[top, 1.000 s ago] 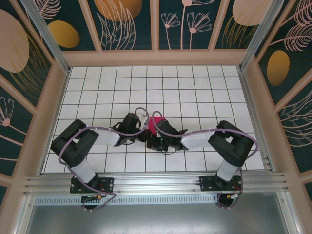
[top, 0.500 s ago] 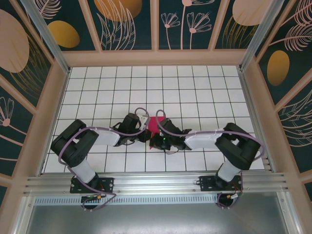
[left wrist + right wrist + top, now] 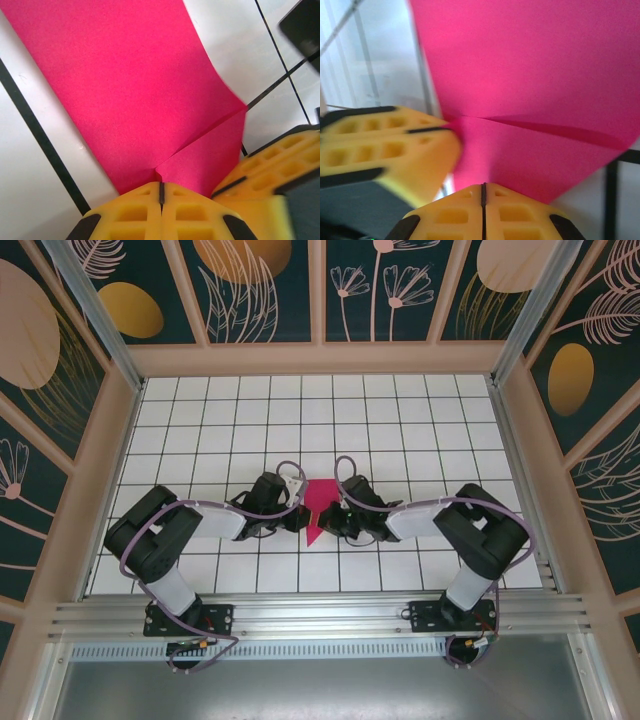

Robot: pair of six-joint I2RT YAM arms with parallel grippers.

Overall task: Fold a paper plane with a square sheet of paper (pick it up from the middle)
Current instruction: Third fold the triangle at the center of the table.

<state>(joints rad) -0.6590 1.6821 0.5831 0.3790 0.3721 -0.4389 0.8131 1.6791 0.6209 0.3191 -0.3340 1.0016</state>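
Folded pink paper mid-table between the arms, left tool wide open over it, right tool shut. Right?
No: the left tool is shut, not open, closed tight at the edge of the folded pink paper; the left wrist view shows it. The rest stands, including the shut right tool.

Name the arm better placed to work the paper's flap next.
Right, probably: the right gripper sits shut at the flap edge of the paper, while the left gripper, shut, sits at the crease's end.

White tiled table (image 3: 200, 420) ringed by floral wall panels (image 3: 250, 290)
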